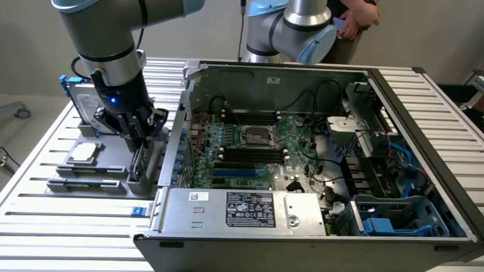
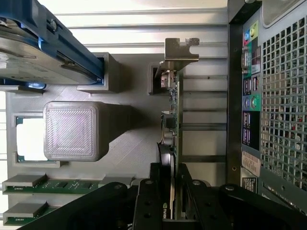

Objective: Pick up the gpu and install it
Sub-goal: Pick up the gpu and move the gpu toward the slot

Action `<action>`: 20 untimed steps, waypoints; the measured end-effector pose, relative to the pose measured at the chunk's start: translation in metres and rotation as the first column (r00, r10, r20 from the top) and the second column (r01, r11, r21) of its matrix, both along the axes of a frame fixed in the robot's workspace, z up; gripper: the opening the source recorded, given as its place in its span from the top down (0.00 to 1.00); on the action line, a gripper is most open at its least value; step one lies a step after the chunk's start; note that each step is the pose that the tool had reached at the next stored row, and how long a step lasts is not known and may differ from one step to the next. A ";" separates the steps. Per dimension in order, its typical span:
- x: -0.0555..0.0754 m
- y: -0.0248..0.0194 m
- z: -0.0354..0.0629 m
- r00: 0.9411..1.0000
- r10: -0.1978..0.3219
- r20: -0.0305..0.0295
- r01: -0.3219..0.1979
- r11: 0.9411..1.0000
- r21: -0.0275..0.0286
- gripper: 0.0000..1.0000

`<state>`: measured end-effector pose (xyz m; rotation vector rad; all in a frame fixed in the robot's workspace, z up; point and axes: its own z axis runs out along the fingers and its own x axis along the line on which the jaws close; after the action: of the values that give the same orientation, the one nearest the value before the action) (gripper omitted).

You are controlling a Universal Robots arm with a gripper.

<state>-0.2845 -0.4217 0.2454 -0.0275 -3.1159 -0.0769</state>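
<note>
Pincer (image 2: pixel 170 168) is standing narrow, its fingers (image 2: pixel 149 191) closing against both faces of the gpu (image 2: pixel 171 112). The card is standing on edge in a slot of the grey parts holder (image 2: pixel 129 143), silver bracket (image 2: pixel 181 50) at the end away from the pincer. In the exterior view the gripper (image 1: pixel 140 136) is reaching straight down into the holder (image 1: pixel 83 184), just beside the open computer case (image 1: pixel 423 141). A blue-framed hard drive (image 1: pixel 81 97) is sitting upright in the same holder, near the card.
</note>
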 end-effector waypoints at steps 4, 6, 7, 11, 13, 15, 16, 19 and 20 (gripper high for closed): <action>0.000 0.0000 0.0000 1.000 0.000 0.000 0.000 1.000 0.000 0.74; 0.000 0.0000 0.0000 1.000 0.000 0.000 0.000 1.000 0.000 0.74; 0.000 0.0000 0.0000 1.000 0.000 0.000 0.000 1.000 0.000 0.74; 0.000 0.0000 0.0000 1.000 0.000 0.000 0.000 1.000 0.000 0.74; 0.000 0.0001 0.0009 1.000 0.000 0.000 0.000 1.000 0.000 0.74; 0.000 0.0001 0.0071 1.000 0.000 0.000 0.000 1.000 0.000 0.74; 0.000 0.0002 0.0117 1.000 0.000 0.000 0.000 1.000 0.000 0.74; 0.000 0.0002 0.0252 1.000 0.000 0.000 0.000 1.000 0.001 0.74; 0.000 0.0002 0.0297 1.000 0.000 0.000 0.000 1.000 0.001 0.74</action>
<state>-0.2845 -0.4215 0.2751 -0.0277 -3.1159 -0.0778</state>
